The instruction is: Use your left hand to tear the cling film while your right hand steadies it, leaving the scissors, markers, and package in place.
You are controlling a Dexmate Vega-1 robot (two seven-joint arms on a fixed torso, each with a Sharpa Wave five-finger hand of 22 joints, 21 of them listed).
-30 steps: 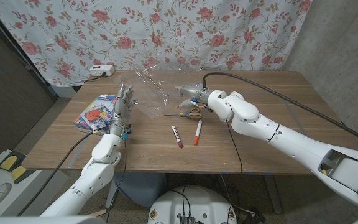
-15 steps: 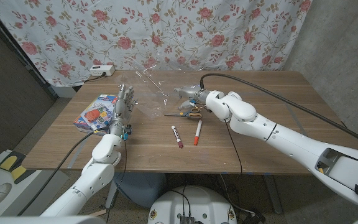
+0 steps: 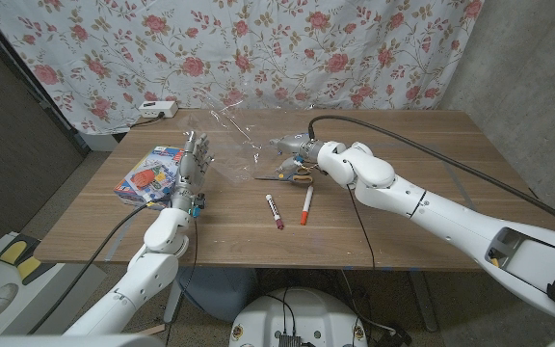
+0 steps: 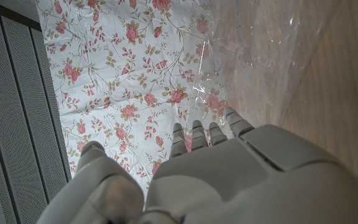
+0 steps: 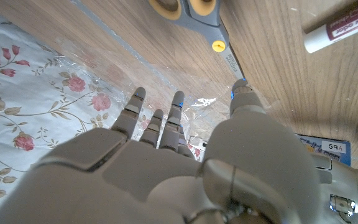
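In the head view, the cling film (image 3: 231, 145) lay crumpled on the wooden table (image 3: 422, 183), between the two hands and toward the far edge. The left hand (image 3: 191, 166) was held level beside its left edge, fingers toward the far edge of the table; whether it touched the film I could not tell. The right hand (image 3: 292, 147) was at the film's right edge, just above the scissors (image 3: 292, 174). Two markers (image 3: 290, 206) lay nearer the robot, and the package (image 3: 147, 175) lay to the left of the left hand.

In the left wrist view, the left hand (image 4: 216, 168) had its fingers straight and together, holding nothing, the film (image 4: 260, 56) just beyond the fingertips.

In the right wrist view, the right hand (image 5: 166, 155) was open with fingers spread over the film (image 5: 197, 109), near the scissors (image 5: 194, 15); a grip was not clear.
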